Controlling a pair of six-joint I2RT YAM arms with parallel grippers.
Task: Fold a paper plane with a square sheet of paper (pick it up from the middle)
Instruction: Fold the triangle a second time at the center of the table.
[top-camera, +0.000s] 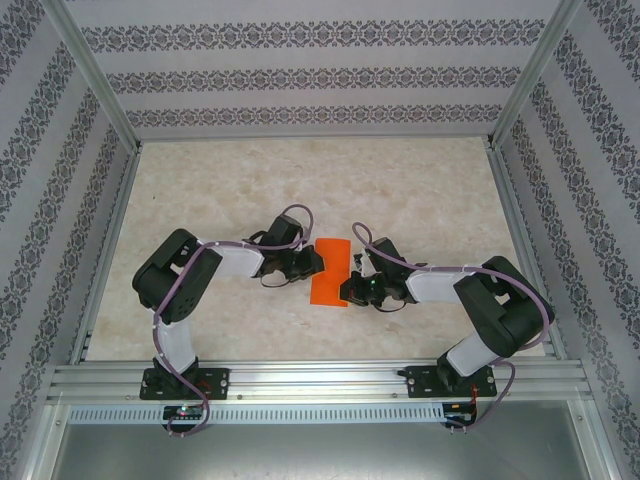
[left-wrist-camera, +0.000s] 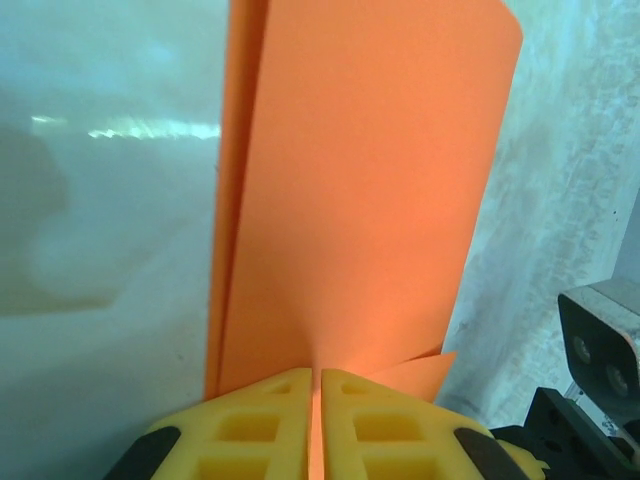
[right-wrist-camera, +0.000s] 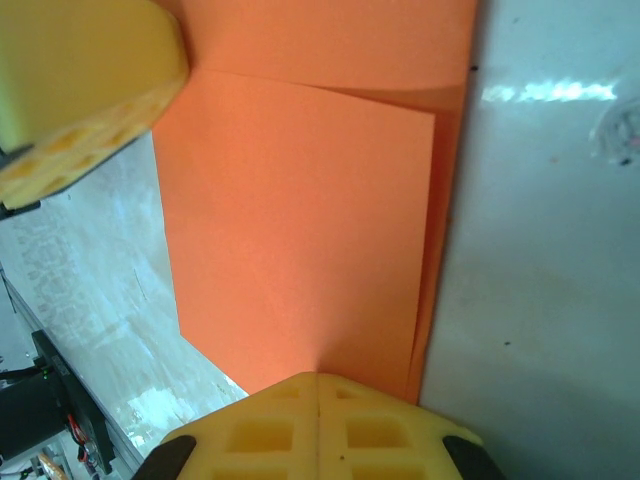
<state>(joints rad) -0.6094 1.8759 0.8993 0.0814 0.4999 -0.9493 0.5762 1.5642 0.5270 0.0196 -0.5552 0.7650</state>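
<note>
The square sheet of paper (top-camera: 330, 272) is bright orange and folded over into layers, a rectangle between the two arms. My left gripper (top-camera: 316, 262) is slightly open at its left edge. In the left wrist view the paper (left-wrist-camera: 360, 180) runs up from the slightly open yellow fingertips (left-wrist-camera: 270, 400), with a thin orange strip showing in my left gripper (left-wrist-camera: 315, 372). My right gripper (top-camera: 352, 288) is shut on the opposite edge. In the right wrist view the sheet (right-wrist-camera: 300, 220) spreads out from my right gripper (right-wrist-camera: 319, 376). No pointed paper plane is in view.
The marble-patterned tabletop (top-camera: 300, 190) lies open behind the paper, walled by patterned panels and metal posts. The left gripper's yellow finger (right-wrist-camera: 80, 90) shows at the top left of the right wrist view. Part of the right arm (left-wrist-camera: 600, 350) sits close by in the left wrist view.
</note>
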